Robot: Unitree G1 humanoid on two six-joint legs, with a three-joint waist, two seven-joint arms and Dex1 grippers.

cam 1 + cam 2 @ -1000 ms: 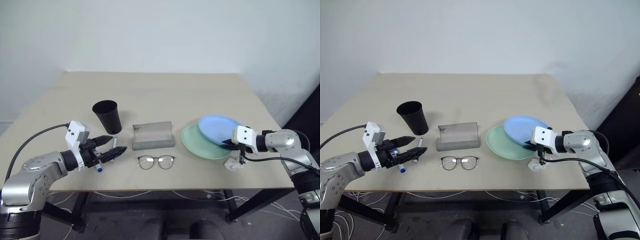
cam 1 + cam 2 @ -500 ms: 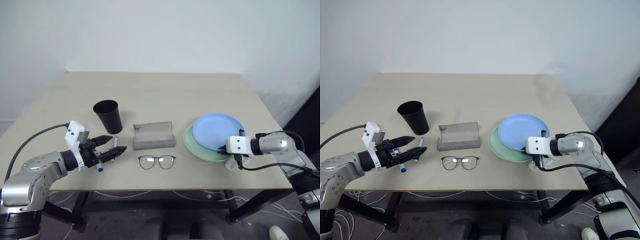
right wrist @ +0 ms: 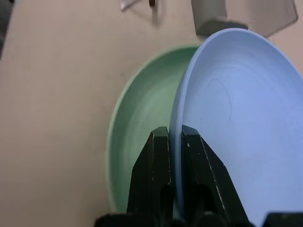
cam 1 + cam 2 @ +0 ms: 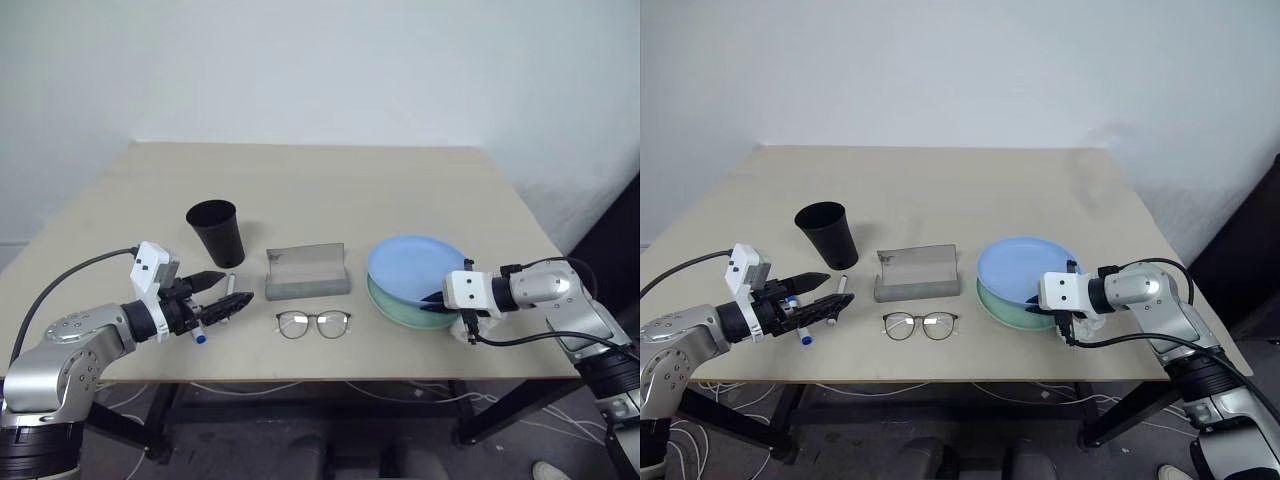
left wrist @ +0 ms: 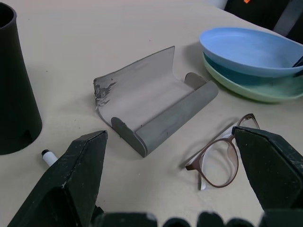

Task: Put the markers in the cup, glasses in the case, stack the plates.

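Counted on the beige wooden table [image 4: 300, 190]: two round shallow plates, one grey rectangular hinged case [image 4: 307, 272] standing open, one pair of thin dark-framed spectacles [image 4: 313, 323], one black tapered plastic cup [image 4: 216, 232], and two white-barrelled markers.

The case serves as landmark. The spectacles lie just in front of it, apart from it, lenses upright. The cup stands upright to the case's left. The black-capped marker [image 5: 48, 156] lies between cup and case, near the cup's base; the blue-capped marker [image 4: 806, 338] lies in front of the cup, under the left gripper [image 4: 224, 293], and contact between the two cannot be told.

Right of the case, the light blue plate [image 4: 410, 269] sits over the pale green plate [image 3: 142, 142], tilted, its far edge overhanging toward the case.

The left gripper's jaws are spread wide and hold nothing. The right gripper [image 3: 174, 142] has its jaws pressed together, pinching the near rim of the light blue plate between the fingers [image 3: 158, 161].
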